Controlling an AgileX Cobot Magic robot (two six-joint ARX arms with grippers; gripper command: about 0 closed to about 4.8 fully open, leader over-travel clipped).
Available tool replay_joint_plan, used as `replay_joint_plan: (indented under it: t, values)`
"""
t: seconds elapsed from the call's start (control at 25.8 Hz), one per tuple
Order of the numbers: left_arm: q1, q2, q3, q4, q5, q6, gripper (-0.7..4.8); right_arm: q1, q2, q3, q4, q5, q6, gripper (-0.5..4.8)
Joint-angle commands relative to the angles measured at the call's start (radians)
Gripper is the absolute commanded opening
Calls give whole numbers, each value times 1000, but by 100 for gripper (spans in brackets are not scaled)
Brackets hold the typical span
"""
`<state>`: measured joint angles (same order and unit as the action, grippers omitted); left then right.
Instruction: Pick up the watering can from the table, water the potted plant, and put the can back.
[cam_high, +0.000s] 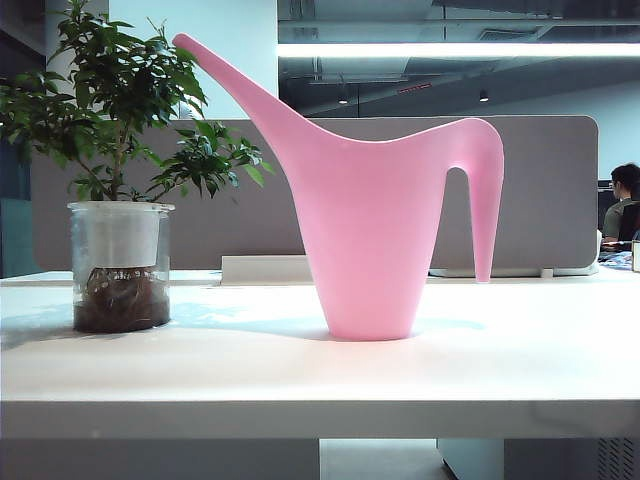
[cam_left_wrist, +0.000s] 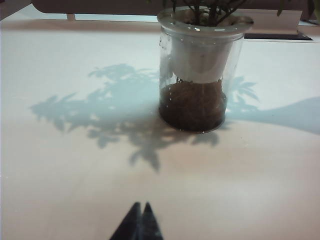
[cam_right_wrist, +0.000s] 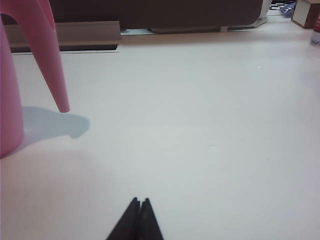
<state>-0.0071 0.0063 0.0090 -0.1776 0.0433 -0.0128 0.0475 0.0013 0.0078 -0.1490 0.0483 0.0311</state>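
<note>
One watering can (cam_high: 372, 215), pink, stood upright on the white table (cam_high: 300, 375), roughly mid-table in the exterior view, spout slanting up toward the plant side, arched handle dropping to a free point clear of the tabletop. Touched by neither gripper. One potted plant (cam_high: 120, 200), well apart to the can's left in that view: dark-green leaves above a clear cylindrical pot with a white inner cup, brown roots and soil at the bottom. Spout tip reached over near the foliage, contact not discernible.

Two grippers counted, neither seen in the exterior view. Left gripper (cam_left_wrist: 141, 206) shown only in the left wrist view: two dark fingers pressed together with no gap, nothing between them, poised over bare table short of the pot (cam_left_wrist: 200, 75). Leaf shadows spread across the table (cam_left_wrist: 75, 175) there, detail missing from the exterior view. Right gripper (cam_right_wrist: 140, 202) shown only in the right wrist view: fingers likewise closed tip to tip, empty, over bare table (cam_right_wrist: 210, 125), well apart from the can (cam_right_wrist: 30, 65), of which only the body's edge and the handle's pointed end appeared. Plant absent from that view; can absent from the left wrist view.

Beyond the table, one grey partition panel (cam_high: 540, 180) and one seated person (cam_high: 622, 200) at the far right, the person visible in the exterior view alone.
</note>
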Motion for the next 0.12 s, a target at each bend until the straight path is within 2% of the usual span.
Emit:
replay_joint_plan:
  t: [0.04,0.12]
  values:
    - [0,1,0,-2,4,1,-5,1,-1,-7,11,-1,3,-1]
    - [0,1,0,-2,4,1,-5,1,-1,-7,11,-1,3,-1]
